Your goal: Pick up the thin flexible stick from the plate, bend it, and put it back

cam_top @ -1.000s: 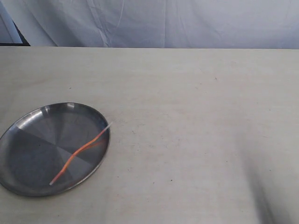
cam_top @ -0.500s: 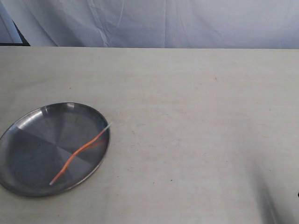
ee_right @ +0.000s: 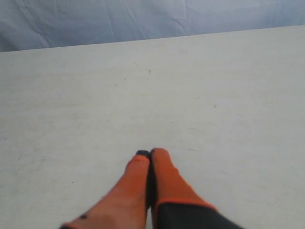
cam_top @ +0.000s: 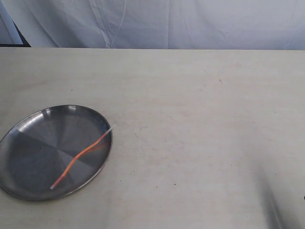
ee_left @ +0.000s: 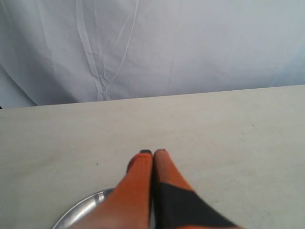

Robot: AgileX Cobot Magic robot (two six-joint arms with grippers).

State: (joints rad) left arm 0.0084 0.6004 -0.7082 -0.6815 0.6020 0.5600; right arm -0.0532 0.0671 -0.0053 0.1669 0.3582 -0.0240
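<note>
The shiny silver plate lies at the table's near left in the exterior view. Across its right half lies the thin red-orange stick, slightly wavy, one whitish tip poking over the rim, the other near the plate's front. Neither gripper shows in the exterior view. In the left wrist view my left gripper is shut and empty, its orange fingers pressed together above the table just past the plate's rim. My right gripper is likewise shut on nothing, over bare table; plate and stick are out of that view.
A pale beige table fills the scene, backed by a wrinkled bluish-white cloth. A dark shadow falls on the table's near right corner.
</note>
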